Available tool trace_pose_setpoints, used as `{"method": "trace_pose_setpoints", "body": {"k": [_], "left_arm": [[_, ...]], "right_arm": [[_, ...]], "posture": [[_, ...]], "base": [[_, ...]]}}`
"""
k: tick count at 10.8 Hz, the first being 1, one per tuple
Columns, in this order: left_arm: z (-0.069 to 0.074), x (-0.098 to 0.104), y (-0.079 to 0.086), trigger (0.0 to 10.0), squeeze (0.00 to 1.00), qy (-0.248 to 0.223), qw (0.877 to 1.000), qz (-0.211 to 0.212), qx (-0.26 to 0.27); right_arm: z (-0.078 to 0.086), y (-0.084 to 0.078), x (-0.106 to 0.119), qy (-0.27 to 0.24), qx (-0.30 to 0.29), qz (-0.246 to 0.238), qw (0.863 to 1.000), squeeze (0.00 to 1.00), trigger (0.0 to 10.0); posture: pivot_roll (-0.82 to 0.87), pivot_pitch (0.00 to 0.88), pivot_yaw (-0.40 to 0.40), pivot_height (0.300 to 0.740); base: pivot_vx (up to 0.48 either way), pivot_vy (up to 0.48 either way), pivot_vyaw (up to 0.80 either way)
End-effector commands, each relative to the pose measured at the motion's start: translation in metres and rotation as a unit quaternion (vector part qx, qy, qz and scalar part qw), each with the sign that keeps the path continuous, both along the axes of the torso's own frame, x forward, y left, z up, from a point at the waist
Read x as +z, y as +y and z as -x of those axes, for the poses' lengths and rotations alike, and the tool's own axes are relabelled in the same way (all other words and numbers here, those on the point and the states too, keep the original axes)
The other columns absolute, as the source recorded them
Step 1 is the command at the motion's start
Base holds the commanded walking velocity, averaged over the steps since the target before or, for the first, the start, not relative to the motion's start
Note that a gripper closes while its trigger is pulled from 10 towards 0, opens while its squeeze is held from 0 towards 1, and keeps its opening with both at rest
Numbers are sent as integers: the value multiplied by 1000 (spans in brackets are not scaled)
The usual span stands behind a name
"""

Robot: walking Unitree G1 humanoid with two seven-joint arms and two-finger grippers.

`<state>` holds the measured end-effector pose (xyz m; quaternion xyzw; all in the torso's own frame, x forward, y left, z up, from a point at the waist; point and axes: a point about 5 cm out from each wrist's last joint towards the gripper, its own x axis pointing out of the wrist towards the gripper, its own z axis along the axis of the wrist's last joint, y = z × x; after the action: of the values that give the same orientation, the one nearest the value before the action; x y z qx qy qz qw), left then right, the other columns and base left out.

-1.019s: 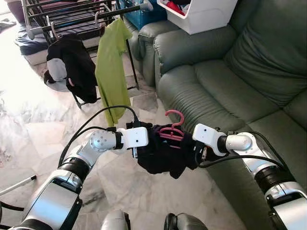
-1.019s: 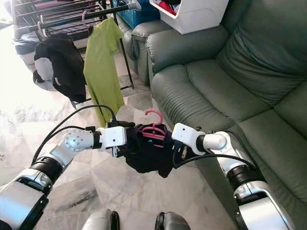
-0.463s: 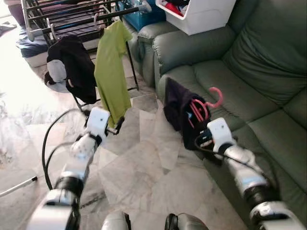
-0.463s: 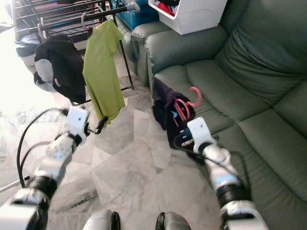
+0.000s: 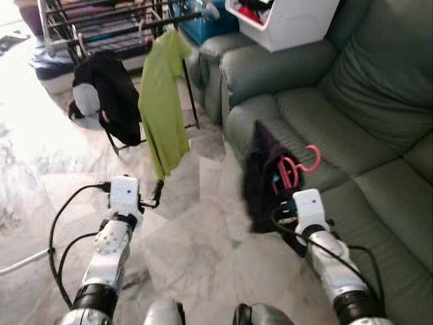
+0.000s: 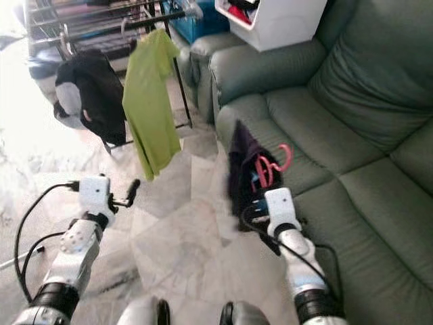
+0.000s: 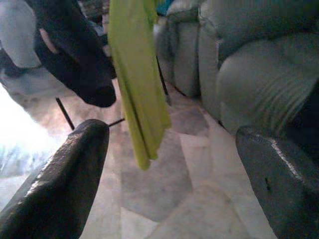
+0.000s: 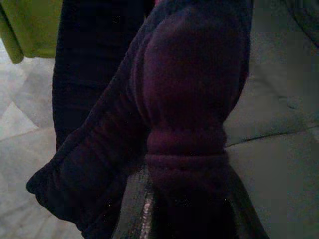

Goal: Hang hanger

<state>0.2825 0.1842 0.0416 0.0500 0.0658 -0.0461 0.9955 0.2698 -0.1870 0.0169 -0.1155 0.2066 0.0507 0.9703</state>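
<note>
Step in hand: carry phase. The pink hanger (image 5: 292, 170) with the dark garment (image 5: 262, 177) on it is held up by the right gripper (image 5: 287, 206), near the front edge of the green sofa (image 5: 318, 115). In the right wrist view the fingers are clamped on bunched dark cloth (image 8: 184, 114), so the grip is through the garment; hook points right and up, free.

Left gripper (image 5: 157, 193) is wide open and empty, out over the marble floor (image 5: 196, 250) at the left. Its wrist view shows both fingers (image 7: 65, 174) spread, looking at the green shirt (image 7: 137, 74) and the black garment (image 7: 75, 55) on the drying rack (image 5: 122, 27).

Next move, my read: walk or turn toward the rack at far left, raise the right arm and bring the hook over the black rail beside the green shirt. The rack is well apart from the hanger, so this needs travel first. Hook orientation must be turned toward the rail. The heavy cloth may swing.

Versus a second ago: both grippers were together on the bundle at centre; now the left one has let go and moved off left, and the right arm alone carries it, shifted right toward the sofa. Over the last half second the pose is nearly the same, with the left arm drawn nearer.
</note>
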Motion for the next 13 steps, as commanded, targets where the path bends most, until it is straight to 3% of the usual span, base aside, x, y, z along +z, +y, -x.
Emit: {"method": "trace_pose_setpoints", "body": {"k": [1,6,8,13], "left_arm": [[0,5,1,10000,0,-8,1000,-1,11],[15,-6,-11,10000,0,12,1000,1,20],[4,0,-12,10000,0,6,999,1,33],[-3,5,-9,10000,0,2,999,-2,50]], "right_arm": [[-7,6,14,-39,3,3,999,0,10000],[-5,9,17,-56,3,0,998,0,10000],[-10,10,21,-65,6,5,998,0,10000],[-19,10,26,-65,11,8,998,0,10000]], "posture": [[-33,0,-14,740],[-53,0,-13,740],[-62,0,-6,740],[-59,0,-3,740]], "base": [[368,0,0],[378,0,95],[390,139,472],[390,280,185]]}}
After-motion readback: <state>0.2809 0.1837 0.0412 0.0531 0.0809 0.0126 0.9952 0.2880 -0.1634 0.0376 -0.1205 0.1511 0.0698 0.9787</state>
